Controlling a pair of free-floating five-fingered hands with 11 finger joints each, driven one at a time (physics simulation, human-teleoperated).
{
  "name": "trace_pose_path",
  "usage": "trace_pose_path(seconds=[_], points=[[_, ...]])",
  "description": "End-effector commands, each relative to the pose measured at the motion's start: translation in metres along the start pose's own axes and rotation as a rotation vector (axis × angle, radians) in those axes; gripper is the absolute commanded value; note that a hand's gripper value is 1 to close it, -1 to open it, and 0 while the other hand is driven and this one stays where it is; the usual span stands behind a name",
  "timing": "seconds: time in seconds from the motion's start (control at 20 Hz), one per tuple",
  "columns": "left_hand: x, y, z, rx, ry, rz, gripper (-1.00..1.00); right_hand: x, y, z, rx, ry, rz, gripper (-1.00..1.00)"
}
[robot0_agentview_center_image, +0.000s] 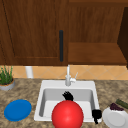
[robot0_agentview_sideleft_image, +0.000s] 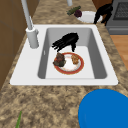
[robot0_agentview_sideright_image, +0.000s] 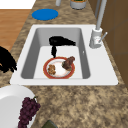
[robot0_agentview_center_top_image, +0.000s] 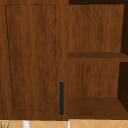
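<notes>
The left hand (robot0_agentview_sideleft_image: 65, 41) is being held flat, fingers extended and gripping nothing, just above the red-rimmed plate (robot0_agentview_sideleft_image: 69, 63) in the sink (robot0_agentview_sideleft_image: 105, 77), apparently for reaching its food.

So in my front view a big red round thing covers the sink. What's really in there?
Observer: From the left side, a round white plate with a red rim lies flat on the floor of the white sink.
Operator: Is there food on it?
Observer: Yes, a dark brown lump and a smaller tan piece sit side by side.
Operator: And the black hand at the back?
Observer: That left hand hangs above the plate. Its fingers are straight, aimed toward the grey faucet, and it holds nothing.
</notes>
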Motion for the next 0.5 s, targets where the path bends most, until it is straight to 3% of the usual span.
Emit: trace_pose_path(seconds=[0.0,0.1,0.15,0.2,0.25,0.3,0.4,0.45], points=[[0.015,0.005,0.021,0.007,-0.048,-0.029,-1.0,0.0,0.0,0.0,0.0,0.0,0.0,0.0],[0.026,0.002,0.034,0.003,-0.007,-0.058,-1.0,0.0,0.0,0.0,0.0,0.0,0.0,0.0],[0.025,0.004,0.036,0.008,0.004,-0.02,-1.0,0.0,0.0,0.0,0.0,0.0,0.0,0.0],[0.025,0.008,0.033,0.024,-0.009,-0.054,-1.0,0.0,0.0,0.0,0.0,0.0,0.0,0.0],[0.02,0.005,0.028,0.02,-0.005,-0.011,-1.0,0.0,0.0,0.0,0.0,0.0,0.0,0.0],[0.024,0.003,0.035,-0.003,-0.001,-0.007,-1.0,0.0,0.0,0.0,0.0,0.0,0.0,0.0],[0.022,0.002,0.046,-0.019,0.002,-0.001,-1.0,0.0,0.0,0.0,0.0,0.0,0.0,0.0],[0.027,0.004,0.055,-0.022,-0.027,-0.01,-1.0,0.0,0.0,0.0,0.0,0.0,0.0,0.0]])
